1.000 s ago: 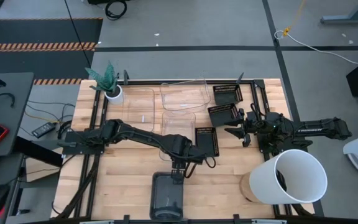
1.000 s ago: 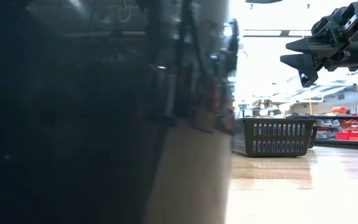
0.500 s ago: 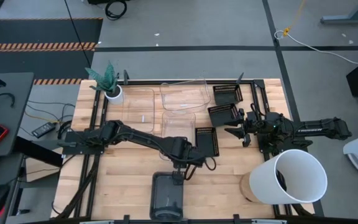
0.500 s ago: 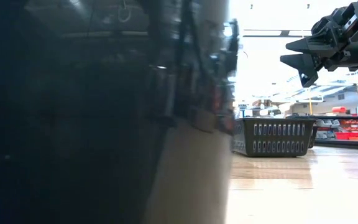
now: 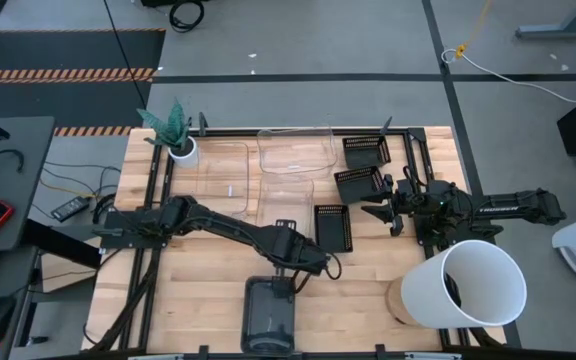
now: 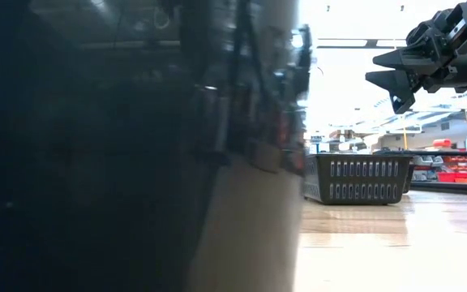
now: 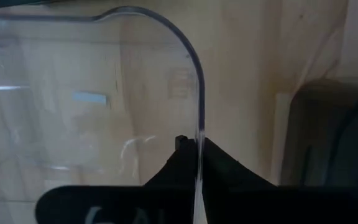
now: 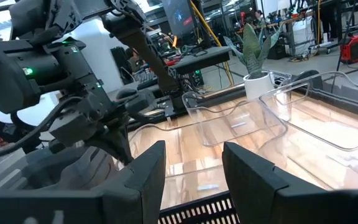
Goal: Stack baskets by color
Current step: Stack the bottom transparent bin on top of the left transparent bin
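Three clear baskets lie at the table's far middle: one on the left, one behind, one nearest the centre. My left gripper points down at that centre basket's near side and is shut on it. A dark grey basket rests on its base at the near edge and fills the low view's left. Three black slotted baskets stand in a row right of centre. My right gripper waits open and level beside them. My left gripper pinches the clear basket's thin rim between its two fingers, one inside the wall and one outside. The spot is on a straight wall a short way from a rounded corner. The fingers come from above, pointing down. The basket sits upright and level.
A big white bucket stands at the near right corner. A small white plant pot stands at the far left corner. Bare wood lies near left and between the dark grey basket and the bucket. The nearest black basket shows in the low view.
My left arm's wrist has swung a little toward the near edge and turned slightly above the clear basket's near side. The baskets stay where they were.
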Robot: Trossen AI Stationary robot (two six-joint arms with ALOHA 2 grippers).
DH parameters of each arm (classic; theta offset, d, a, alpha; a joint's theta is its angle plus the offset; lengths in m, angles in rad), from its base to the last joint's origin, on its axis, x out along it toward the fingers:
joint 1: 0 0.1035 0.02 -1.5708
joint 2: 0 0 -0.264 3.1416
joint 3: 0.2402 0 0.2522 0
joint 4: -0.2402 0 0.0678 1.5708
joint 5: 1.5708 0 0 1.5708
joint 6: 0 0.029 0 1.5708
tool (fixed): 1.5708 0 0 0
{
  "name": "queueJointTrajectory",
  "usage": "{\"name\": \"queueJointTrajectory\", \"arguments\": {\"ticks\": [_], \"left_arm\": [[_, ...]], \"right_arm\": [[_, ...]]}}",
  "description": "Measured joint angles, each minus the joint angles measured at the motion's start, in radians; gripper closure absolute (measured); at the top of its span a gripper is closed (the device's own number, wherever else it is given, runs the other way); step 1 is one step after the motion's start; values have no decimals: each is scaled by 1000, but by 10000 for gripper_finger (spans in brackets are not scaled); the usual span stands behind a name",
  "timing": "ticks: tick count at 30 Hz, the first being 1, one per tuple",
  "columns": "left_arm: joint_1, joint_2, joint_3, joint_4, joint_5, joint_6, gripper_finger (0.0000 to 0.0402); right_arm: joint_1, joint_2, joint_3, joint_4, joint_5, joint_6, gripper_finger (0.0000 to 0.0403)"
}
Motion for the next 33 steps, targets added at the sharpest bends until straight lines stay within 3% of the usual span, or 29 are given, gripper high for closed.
{"name": "queueJointTrajectory", "arguments": {"ticks": [18, 27, 33], "left_arm": [[-59, -8, 165, -142, -144, -25, 394], [-72, -8, 272, -254, -165, -60, 394], [-74, -31, 269, -258, -167, -82, 394]], "right_arm": [[0, 0, 0, 0, 0, 0, 238], [0, 0, 0, 0, 0, 0, 238], [0, 0, 0, 0, 0, 0, 238]]}}
